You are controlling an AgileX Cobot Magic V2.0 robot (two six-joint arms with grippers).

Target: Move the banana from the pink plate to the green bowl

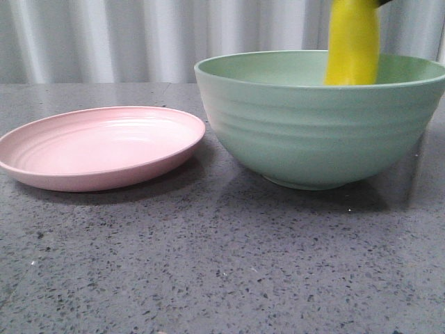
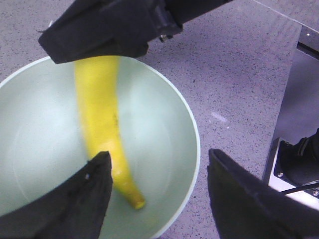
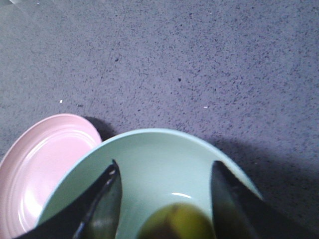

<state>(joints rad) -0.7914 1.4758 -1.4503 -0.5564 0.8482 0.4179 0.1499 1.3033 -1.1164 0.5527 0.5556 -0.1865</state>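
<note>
The yellow banana point(image 1: 353, 45) stands nearly upright over the green bowl point(image 1: 313, 132), its lower end down inside. In the left wrist view the banana point(image 2: 99, 109) runs from the right gripper point(image 2: 99, 30) to near the bowl's floor point(image 2: 159, 129). My right gripper point(image 3: 163, 162) is above the bowl point(image 3: 164, 159); its jaws stand wider than the banana's top end point(image 3: 179, 221) between them. My left gripper point(image 2: 157, 153) is open and empty above the bowl's rim. The pink plate point(image 1: 97, 149) lies empty to the left of the bowl and also shows in the right wrist view point(image 3: 40, 159).
The bowl and plate stand on a grey speckled table point(image 1: 208, 278). A white pleated curtain point(image 1: 104, 35) hangs behind. A metal frame and black hardware point(image 2: 299, 159) show at the table's side in the left wrist view.
</note>
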